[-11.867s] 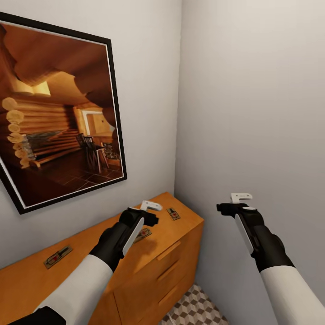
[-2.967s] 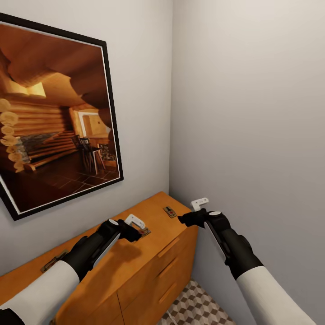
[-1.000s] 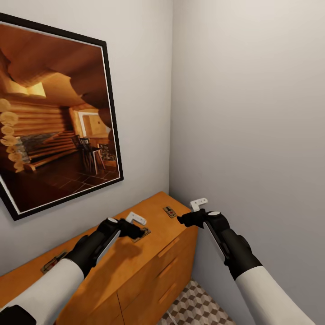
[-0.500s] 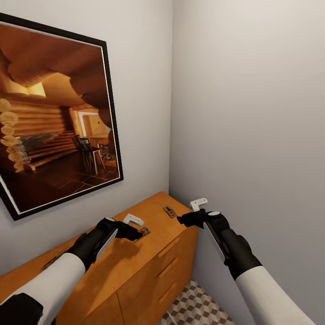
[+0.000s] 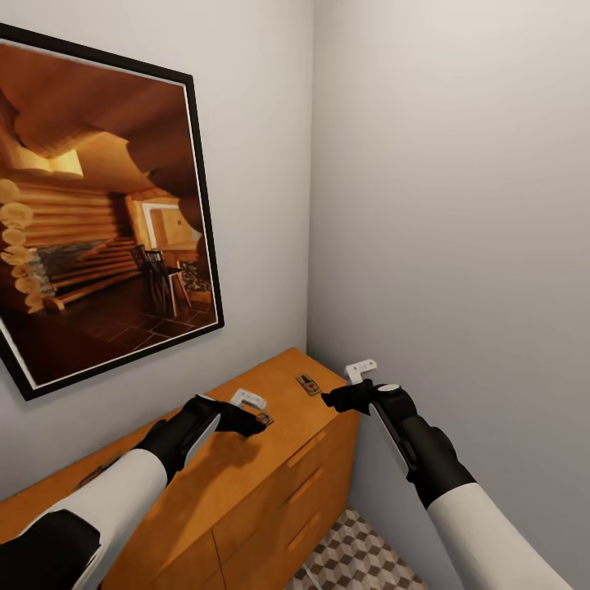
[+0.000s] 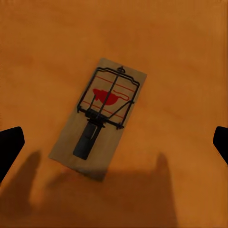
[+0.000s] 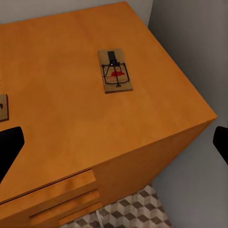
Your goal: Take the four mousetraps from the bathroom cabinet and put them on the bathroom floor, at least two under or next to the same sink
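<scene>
1. One mousetrap (image 6: 99,122) lies flat on the orange-brown top of the cabinet (image 5: 246,483). In the left wrist view its black spring bar and red bit face up, and it sits between the two dark fingertips at the picture's edges, touching neither.
2. A second mousetrap (image 7: 115,70) lies flat near the cabinet's far corner, close to the wall corner; in the head view it shows as a small dark patch (image 5: 308,384) ahead of the right gripper.
3. The corner of a third trap (image 7: 3,108) shows at the edge of the right wrist view, also on the cabinet top.
4. The left gripper (image 5: 256,410) hangs just over the first trap, released, with its fingers spread wide to either side of the board. The left arm reaches forward from the lower left of the head view, with white forearm and black wrist, and the gripper tips down toward the wood.
5. The right gripper (image 5: 348,385) is held above the cabinet's right front corner, its jaws also apart and holding nothing. The right arm rises from the lower right, with the wrist bent toward the cabinet.
6. Below the drawer fronts, a strip of the cube-patterned bathroom floor (image 5: 352,561) shows.
7. A framed picture (image 5: 98,221) of a log interior hangs on the wall above the cabinet.
</scene>
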You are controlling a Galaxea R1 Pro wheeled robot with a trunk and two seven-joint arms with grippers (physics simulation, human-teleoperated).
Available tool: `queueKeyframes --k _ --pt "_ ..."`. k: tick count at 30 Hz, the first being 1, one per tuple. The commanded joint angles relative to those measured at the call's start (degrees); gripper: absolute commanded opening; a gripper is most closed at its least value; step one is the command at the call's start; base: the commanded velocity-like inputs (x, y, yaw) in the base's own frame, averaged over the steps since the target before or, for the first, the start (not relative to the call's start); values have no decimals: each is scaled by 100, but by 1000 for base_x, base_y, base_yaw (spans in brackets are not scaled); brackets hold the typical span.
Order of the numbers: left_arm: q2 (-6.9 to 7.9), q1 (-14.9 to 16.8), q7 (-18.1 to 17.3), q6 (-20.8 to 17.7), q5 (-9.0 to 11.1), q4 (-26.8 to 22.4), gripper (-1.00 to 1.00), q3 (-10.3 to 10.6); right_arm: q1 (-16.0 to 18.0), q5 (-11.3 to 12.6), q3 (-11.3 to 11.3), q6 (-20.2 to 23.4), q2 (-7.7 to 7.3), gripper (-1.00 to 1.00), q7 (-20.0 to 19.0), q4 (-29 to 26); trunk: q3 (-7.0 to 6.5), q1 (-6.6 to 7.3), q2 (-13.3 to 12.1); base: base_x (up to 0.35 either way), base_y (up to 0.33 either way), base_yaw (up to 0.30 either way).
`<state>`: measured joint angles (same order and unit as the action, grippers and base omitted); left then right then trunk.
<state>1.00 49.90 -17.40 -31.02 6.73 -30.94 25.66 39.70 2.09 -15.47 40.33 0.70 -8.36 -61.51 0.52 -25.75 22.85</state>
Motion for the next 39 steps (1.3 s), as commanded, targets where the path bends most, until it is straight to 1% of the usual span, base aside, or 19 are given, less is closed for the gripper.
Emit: queueKeyframes --k 1,11,16,26,39 --pt "6 16 15 -22 58 2 100 37 3 20 1 27 0 100 -2 -4 6 -3 7 0 0 0" --pt "-26 94 10 3 64 24 100 36 3 20 -6 27 4 100 1 -2 6 -3 7 0 0 0" --pt "-44 134 4 -28 71 -49 100 36 3 20 -8 28 7 100 1 -2 6 -3 7 0 0 0" --pt "-10 170 -121 -26 61 -106 100 36 3 20 -7 27 9 100 1 14 6 -3 7 0 0 0" --pt "15 177 -149 5 68 -113 100 36 3 20 -63 -1 10 100 8 132 6 -3 7 0 0 0"
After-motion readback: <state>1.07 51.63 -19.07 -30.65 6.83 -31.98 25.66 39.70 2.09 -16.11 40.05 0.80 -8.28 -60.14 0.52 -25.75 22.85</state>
